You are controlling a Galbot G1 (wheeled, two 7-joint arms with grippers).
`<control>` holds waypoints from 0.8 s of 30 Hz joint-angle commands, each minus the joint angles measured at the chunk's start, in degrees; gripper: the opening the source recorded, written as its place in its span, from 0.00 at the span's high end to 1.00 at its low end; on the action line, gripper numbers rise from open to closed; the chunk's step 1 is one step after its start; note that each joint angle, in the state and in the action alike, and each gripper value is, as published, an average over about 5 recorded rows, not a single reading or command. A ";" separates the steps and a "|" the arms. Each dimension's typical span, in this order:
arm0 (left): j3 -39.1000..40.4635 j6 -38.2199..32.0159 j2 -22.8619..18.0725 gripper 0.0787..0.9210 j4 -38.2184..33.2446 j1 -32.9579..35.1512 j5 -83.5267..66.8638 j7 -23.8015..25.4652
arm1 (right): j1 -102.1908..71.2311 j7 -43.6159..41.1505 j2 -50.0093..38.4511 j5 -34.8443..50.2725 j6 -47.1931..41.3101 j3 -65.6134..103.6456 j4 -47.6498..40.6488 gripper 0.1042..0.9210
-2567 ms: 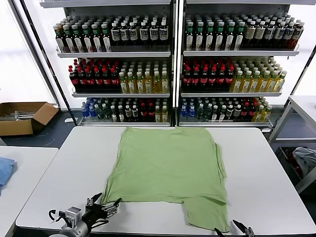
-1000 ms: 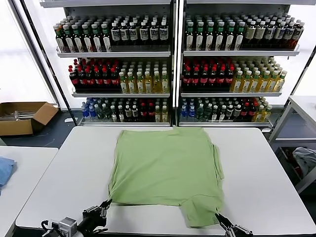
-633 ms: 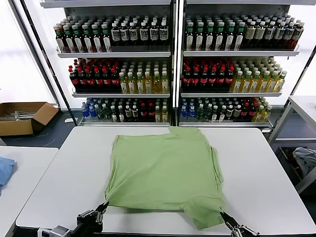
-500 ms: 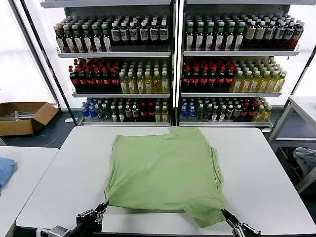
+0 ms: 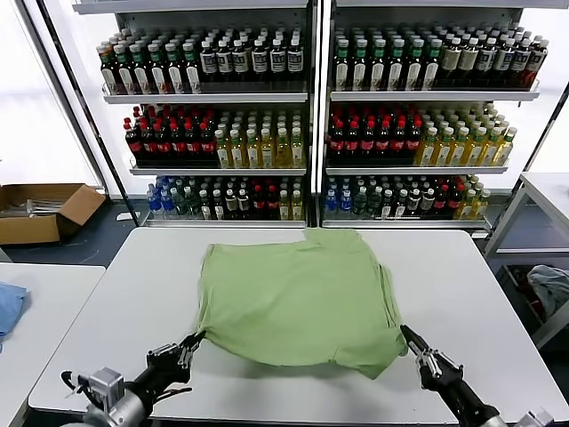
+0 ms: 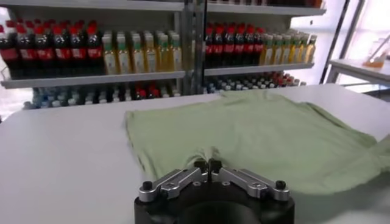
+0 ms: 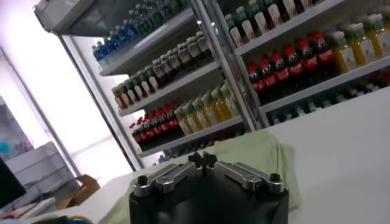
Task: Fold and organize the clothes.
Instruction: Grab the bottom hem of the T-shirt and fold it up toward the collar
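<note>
A plain light-green shirt (image 5: 298, 302) lies on the white table (image 5: 107, 329), its near hem lifted. The left gripper (image 5: 194, 342) pinches the near-left corner and the right gripper (image 5: 406, 334) the near-right corner. Shelves (image 5: 311, 93) behind hold rows of bottles (image 5: 222, 147); their labels are unreadable.
</note>
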 commanded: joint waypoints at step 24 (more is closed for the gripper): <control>3.28 -0.35 1.25 0.66 23.28 -19.23 -0.48 2.79 | 29.94 10.29 -0.56 -13.02 -5.06 -16.70 -22.97 0.67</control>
